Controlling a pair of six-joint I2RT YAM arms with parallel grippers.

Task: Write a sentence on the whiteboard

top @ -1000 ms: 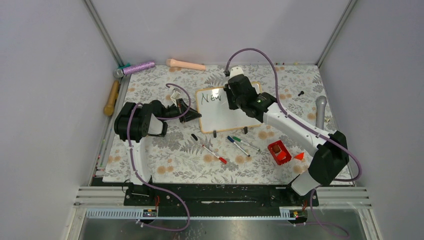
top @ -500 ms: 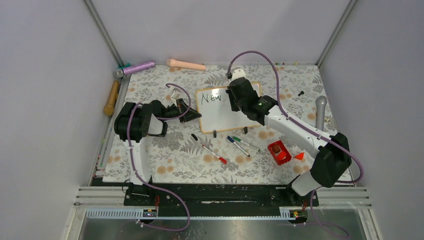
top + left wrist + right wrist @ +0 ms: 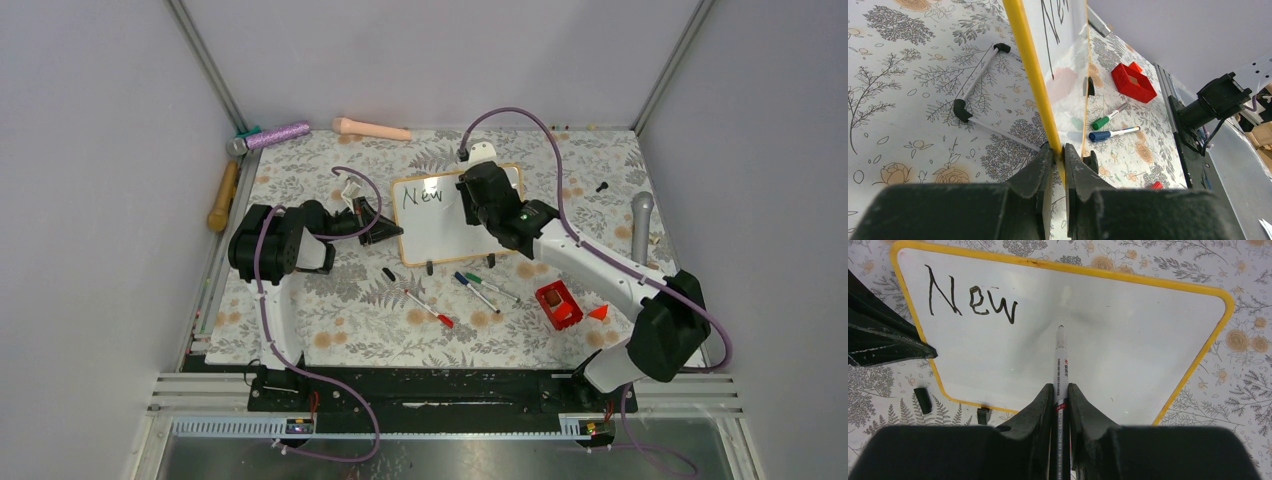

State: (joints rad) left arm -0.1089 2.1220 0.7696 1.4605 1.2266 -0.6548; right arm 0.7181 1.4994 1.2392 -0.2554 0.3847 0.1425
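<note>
The whiteboard (image 3: 435, 238) stands tilted on the flowered table, its frame yellow in the wrist views (image 3: 1073, 271). Of the sentence only "New" (image 3: 973, 301) is written, black, at the board's upper left (image 3: 421, 197). My right gripper (image 3: 1061, 390) is shut on a white marker (image 3: 1060, 360). The marker's tip points at bare white just right of and below "New"; contact with the board cannot be told. My left gripper (image 3: 1058, 150) is shut on the whiteboard's left frame edge (image 3: 1030, 65), as the top view also shows for the left gripper (image 3: 385, 230).
Near the board's front edge lie a blue marker (image 3: 474, 291), a green marker (image 3: 492, 287), a red-capped marker (image 3: 428, 308) and a black cap (image 3: 388, 273). A red box (image 3: 558, 304) sits front right, a grey microphone (image 3: 641, 222) far right. Toys line the back and left walls.
My right wrist has shifted a little to the right over the board with the marker. The writing is the same and the left arm has not moved.
</note>
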